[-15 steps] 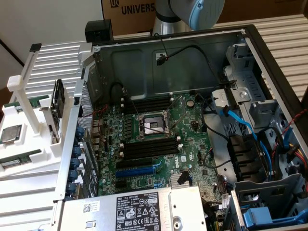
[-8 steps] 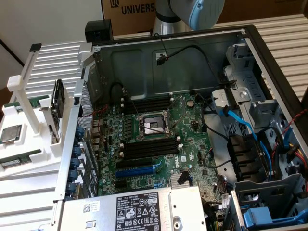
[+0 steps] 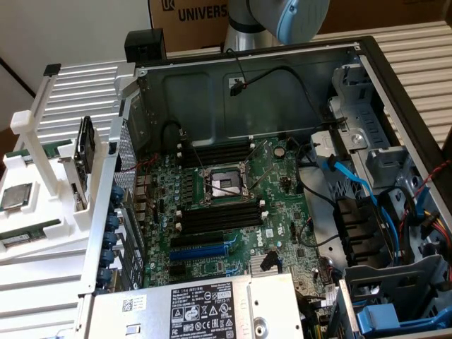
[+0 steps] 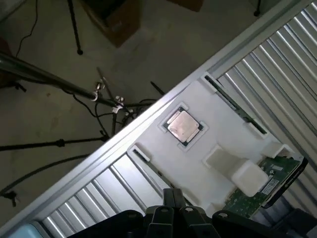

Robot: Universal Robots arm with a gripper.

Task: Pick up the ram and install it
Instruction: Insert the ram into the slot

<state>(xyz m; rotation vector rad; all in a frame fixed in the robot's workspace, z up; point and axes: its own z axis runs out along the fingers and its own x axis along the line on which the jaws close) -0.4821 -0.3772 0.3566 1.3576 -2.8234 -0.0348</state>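
Ribbed white tabletop (image 3: 42, 296) and a cardboard carton (image 3: 191, 21) frame a memory fit-out: the ram (image 3: 30, 236), a narrow green stick with a pale label, lies in a groove at the near end of a white tray (image 3: 49, 185) on the exterior view's left, not yet lifted. A second green stick (image 3: 41, 147) sits at the tray's far end, with a silver-topped processor (image 3: 15, 198) between the two. A drive (image 3: 85, 159) stands on edge at the tray's right side, beside the open tower case (image 3: 282, 85). Inside the case, the motherboard (image 3: 272, 176) shows long black slots (image 3: 219, 216) on the near and far sides of a bare socket (image 3: 222, 185). The arm (image 3: 286, 18) stands at the far side; seen from the wrist, the gripper (image 4: 172, 194) hangs well above the tray with its fingers pressed together on nothing. For a clean pick, the jaws would likely need to part first, centre over the stick's mid-length, close across its thin faces and lift straight up, keeping clear of the upright drive and the processor
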